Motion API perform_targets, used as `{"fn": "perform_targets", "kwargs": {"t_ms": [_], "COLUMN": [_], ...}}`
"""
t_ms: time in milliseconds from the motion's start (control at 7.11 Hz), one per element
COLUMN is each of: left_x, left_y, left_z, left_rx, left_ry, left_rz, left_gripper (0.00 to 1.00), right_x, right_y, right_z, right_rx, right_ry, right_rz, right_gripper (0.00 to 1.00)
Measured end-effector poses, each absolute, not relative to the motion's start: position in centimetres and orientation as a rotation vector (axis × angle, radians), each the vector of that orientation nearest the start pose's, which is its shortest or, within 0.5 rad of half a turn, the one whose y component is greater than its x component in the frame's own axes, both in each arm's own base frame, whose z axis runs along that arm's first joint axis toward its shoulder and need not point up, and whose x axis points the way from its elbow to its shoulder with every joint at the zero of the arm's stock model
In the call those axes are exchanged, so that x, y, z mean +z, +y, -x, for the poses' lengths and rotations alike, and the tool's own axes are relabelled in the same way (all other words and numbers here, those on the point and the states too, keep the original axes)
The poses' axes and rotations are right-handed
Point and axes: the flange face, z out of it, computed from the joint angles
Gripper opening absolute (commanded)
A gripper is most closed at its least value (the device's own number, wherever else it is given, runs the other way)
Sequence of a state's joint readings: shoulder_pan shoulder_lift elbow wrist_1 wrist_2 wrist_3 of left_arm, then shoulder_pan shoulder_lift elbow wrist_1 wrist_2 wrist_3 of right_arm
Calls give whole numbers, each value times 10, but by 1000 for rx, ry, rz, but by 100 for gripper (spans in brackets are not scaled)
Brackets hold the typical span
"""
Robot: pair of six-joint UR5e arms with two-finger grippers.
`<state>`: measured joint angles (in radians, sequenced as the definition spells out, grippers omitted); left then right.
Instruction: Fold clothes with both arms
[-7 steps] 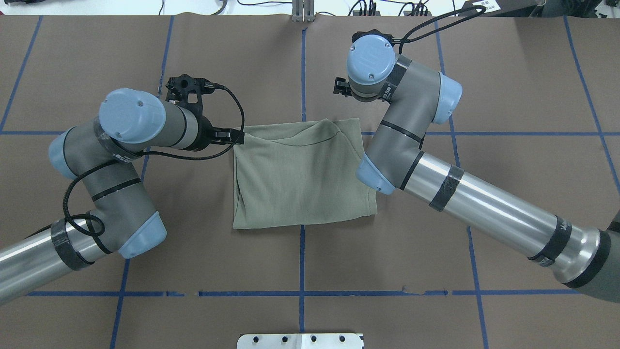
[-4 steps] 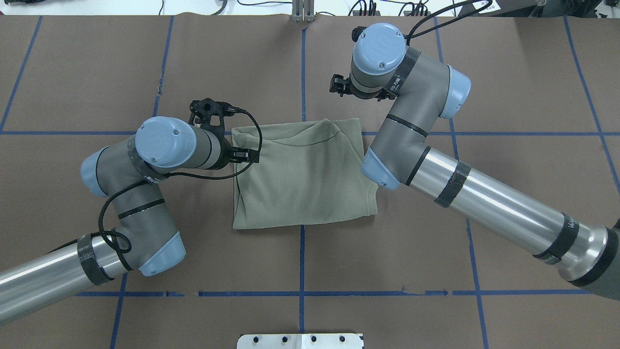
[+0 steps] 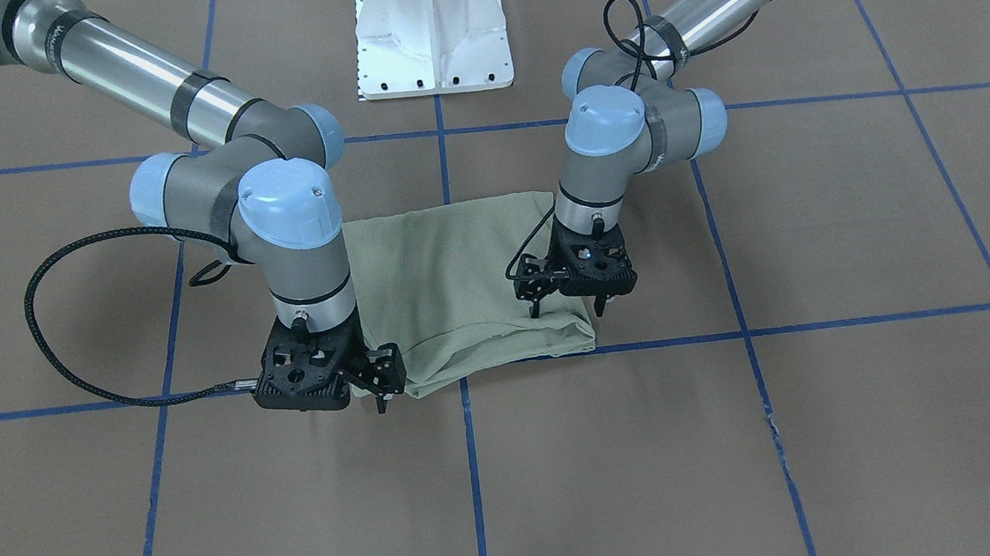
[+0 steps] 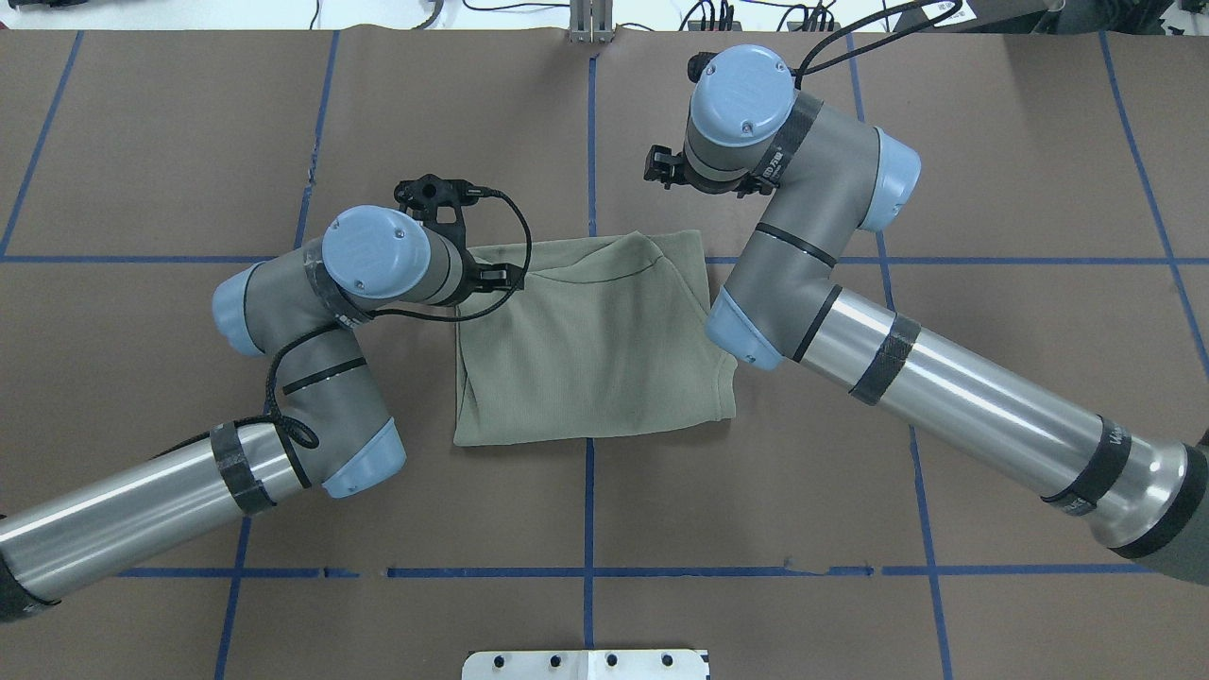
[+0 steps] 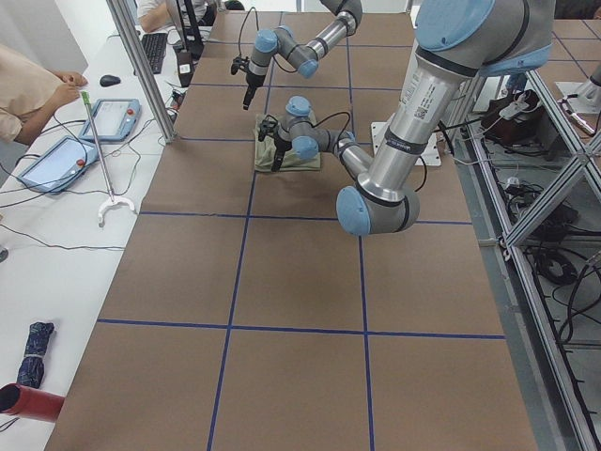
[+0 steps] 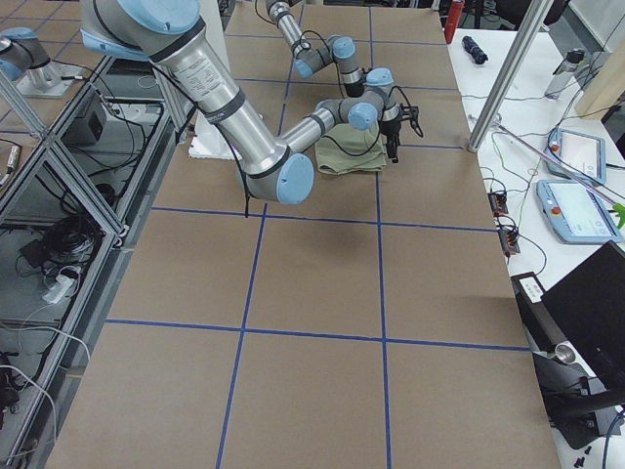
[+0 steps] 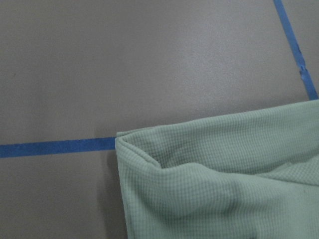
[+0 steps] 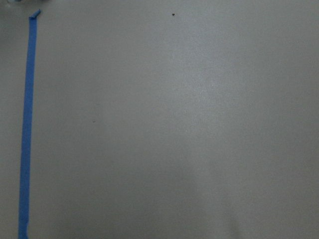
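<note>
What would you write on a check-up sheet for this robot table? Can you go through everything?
Surface: brown table with blue tape lines.
Job's things: green shirt folded into a rough rectangle, lying flat in the middle.
Clutter: nothing seen.
Claws: left claw open over a shirt corner, holding nothing; right claw past the shirt's far edge, over bare table, open.
Cables: black cable loops wide from the right wrist; another curls over the shirt's edge.
Surroundings: white base; side desk with tablets and a person.
</note>
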<state>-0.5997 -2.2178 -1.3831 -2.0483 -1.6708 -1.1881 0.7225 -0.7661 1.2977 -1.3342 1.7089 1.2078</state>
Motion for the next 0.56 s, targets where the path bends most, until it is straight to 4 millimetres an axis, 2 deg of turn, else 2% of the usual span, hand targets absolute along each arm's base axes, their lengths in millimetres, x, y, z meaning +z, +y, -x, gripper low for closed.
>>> {"fn": "perform_targets", "kwargs": {"t_ms": [281,422,563], "left_x": [335,350,353], "left_y": [-584,-606,-617], "left_z": [-525,-512,-503], "left_rx": [-222,-228,-218], "left_ry": [816,787,776], "left_rz": [-380,-404,-427], "left_gripper": [100,100,100], "right_x": [267,271,275], "right_y": [-608,-607,-605], "right_z": [509,509,508], "right_rx": [288,287,283], "right_ry": [-721,-722,-729], "right_rz": [-281,-281,-283], "right_gripper": [100,100,100]}}
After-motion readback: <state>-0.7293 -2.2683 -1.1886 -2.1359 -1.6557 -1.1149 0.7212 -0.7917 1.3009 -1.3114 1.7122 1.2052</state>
